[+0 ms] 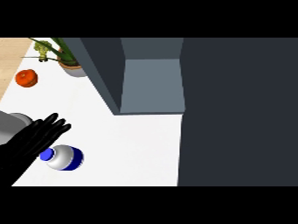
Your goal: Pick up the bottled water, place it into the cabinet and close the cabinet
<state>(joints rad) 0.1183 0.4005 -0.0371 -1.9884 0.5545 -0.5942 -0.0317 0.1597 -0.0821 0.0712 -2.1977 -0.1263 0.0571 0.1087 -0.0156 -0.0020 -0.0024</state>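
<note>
Bottled water (63, 158) upright near counter's (132, 140) front-left edge; left hand (23, 144) just beside it, fingers straight, slightly spread.

Bottled water (64, 158) upright on counter; cabinet (152, 83) seemingly open.

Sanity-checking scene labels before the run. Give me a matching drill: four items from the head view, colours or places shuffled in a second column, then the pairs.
Column 1
1. bottled water
2. tomato
3. potted plant
4. left hand

Column 2
A. orange-red, far left on the white counter
B. black, fingers straight, just left of the bottle
C. white with a blue cap and blue band, near the front left
D. green leaves, at the back beside the open cabinet

Pairs: 1-C, 2-A, 3-D, 4-B
</note>
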